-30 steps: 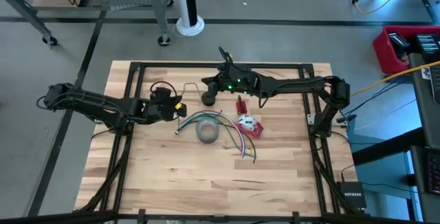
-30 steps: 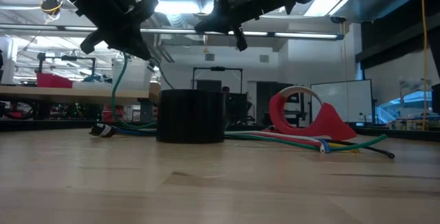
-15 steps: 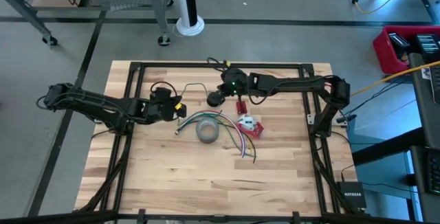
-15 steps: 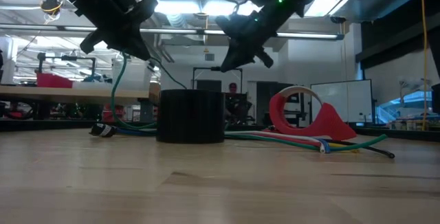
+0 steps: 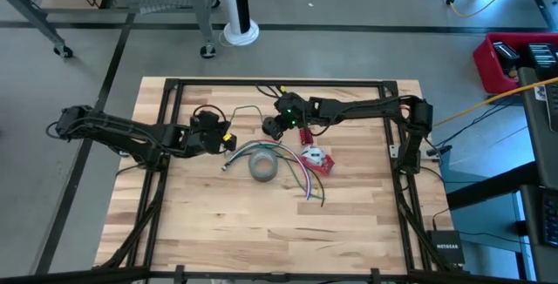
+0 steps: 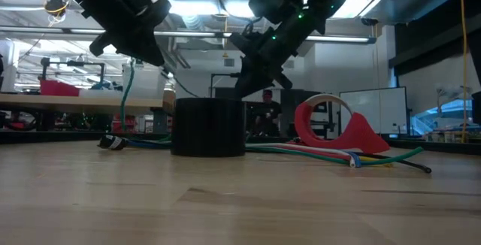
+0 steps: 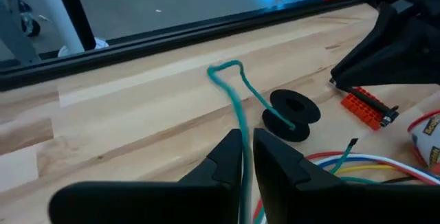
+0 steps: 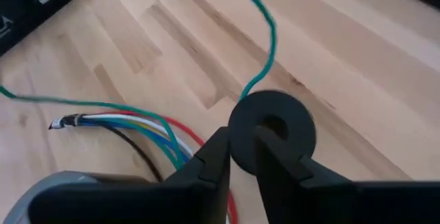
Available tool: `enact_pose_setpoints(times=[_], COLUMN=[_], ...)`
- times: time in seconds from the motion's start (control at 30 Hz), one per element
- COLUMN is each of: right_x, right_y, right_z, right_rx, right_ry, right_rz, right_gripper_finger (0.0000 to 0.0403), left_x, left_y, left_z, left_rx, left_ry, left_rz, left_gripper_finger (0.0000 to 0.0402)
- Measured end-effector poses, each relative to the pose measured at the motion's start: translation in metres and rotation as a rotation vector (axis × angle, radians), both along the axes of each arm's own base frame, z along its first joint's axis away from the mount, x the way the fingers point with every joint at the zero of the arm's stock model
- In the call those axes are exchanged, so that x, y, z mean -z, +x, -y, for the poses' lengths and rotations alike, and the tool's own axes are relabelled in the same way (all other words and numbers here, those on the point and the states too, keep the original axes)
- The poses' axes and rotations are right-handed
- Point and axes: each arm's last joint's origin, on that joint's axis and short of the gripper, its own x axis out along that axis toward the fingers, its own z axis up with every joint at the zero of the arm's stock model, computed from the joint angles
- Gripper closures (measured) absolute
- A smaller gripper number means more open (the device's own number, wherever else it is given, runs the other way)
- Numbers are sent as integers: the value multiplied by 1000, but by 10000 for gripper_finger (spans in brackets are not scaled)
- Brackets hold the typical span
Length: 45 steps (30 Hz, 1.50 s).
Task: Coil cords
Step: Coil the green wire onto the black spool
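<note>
Beside the one grey tape roll [image 5: 263, 165] | left end effector [image 7: 246, 157] nips one green cord [image 7: 242, 100] | right end effector [image 8: 242, 157] reaches toward one black ring [image 8: 273, 124] | one red tape holder [image 5: 316, 159]

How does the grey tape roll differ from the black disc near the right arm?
The grey tape roll is larger and wide-holed, with coloured wires lying beside it; the black disc is smaller, flatter, small-holed, with the green cord running to it. Both are round and lie flat on the table.
</note>
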Motion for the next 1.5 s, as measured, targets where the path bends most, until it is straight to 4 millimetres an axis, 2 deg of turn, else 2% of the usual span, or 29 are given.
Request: enact_pose_setpoints(times=[0.13, 0.3, 0.53, 0.67, 1.0, 1.17, 1.5], right_x=[0, 6, 49, 61, 58, 58, 51], right_y=[0, 1, 8, 10, 16, 19, 29], right_z=[0, 2, 3, 5, 4, -7, -28], right_rx=[1, 21, 11, 7, -164, -279, -381], right_ry=[7, -12, -10, -83, -287, -396, -649], right_rz=[-2, -23, -158, -195, -214, -257, -272], right_gripper_finger=[334, 334, 334, 333, 333, 333, 333], left_x=[0, 0, 1, 3, 8, 8, 8], left_y=[-1, -1, -1, -4, -7, -7, -7], left_z=[0, 0, 0, 0, 1, 1, 1], left_rx=[11, 10, 11, 11, 72, 76, 101], left_ry=[12, 12, 13, 16, -29, -26, 2], left_rz=[-26, -27, -33, -69, -152, -157, -193], left_gripper_finger=[369, 395, 391, 389, 389, 389, 389])
